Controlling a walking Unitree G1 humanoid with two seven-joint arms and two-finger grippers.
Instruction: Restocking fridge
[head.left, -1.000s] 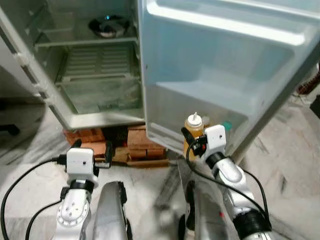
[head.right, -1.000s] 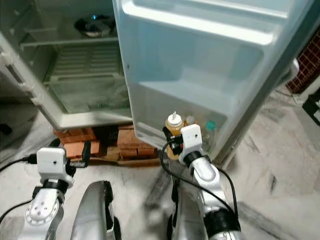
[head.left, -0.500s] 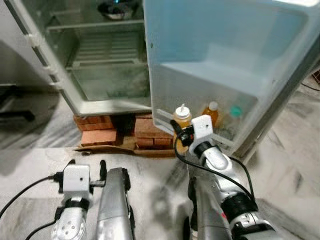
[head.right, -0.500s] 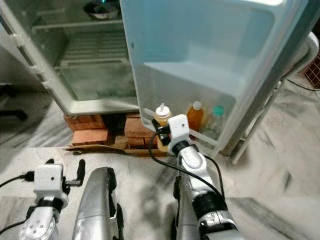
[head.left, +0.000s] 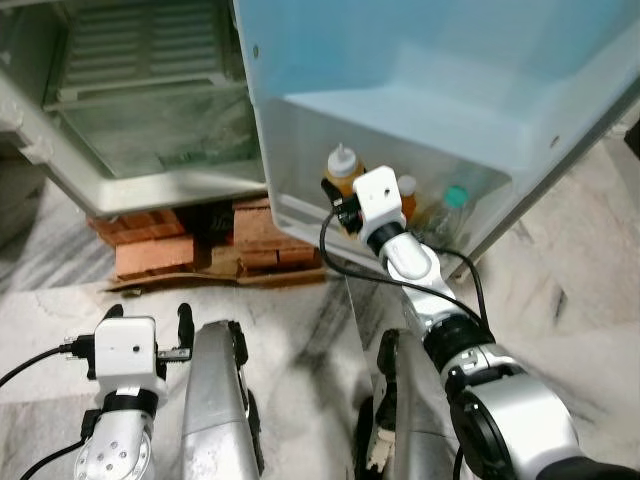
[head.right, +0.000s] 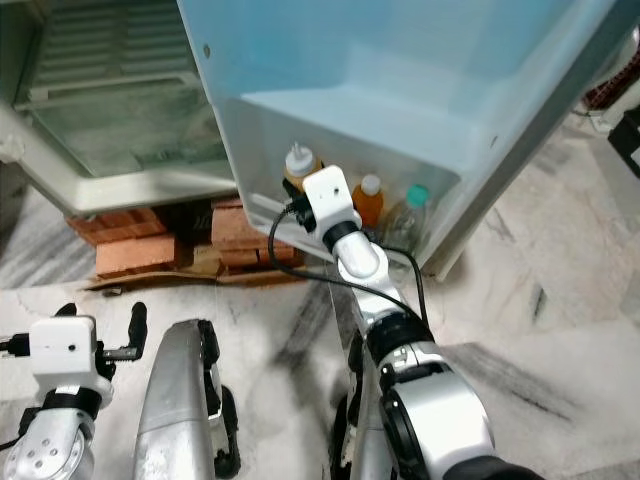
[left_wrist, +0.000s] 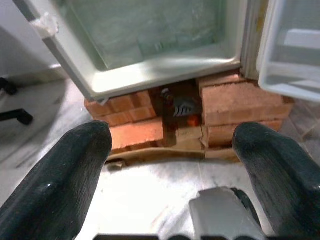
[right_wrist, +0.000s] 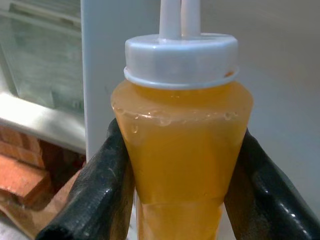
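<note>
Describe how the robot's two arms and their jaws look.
Both arms are silver metal with rounded joints. Each wrist carries a white box-shaped camera housing, and black cables run along the arms. The left gripper and the right gripper each have two long black fingers with a smooth, rounded surface.

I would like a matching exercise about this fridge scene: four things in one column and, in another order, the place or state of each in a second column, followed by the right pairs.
Things:
1. squeeze bottle
2. left gripper
3. bricks
4. green-capped bottle

Places or states:
A. under the fridge, on the floor
B. open, holding nothing
C. gripped by the right gripper, at the door shelf
D. standing in the door shelf, not held

Pairs: 1-C, 2-B, 3-A, 4-D
</note>
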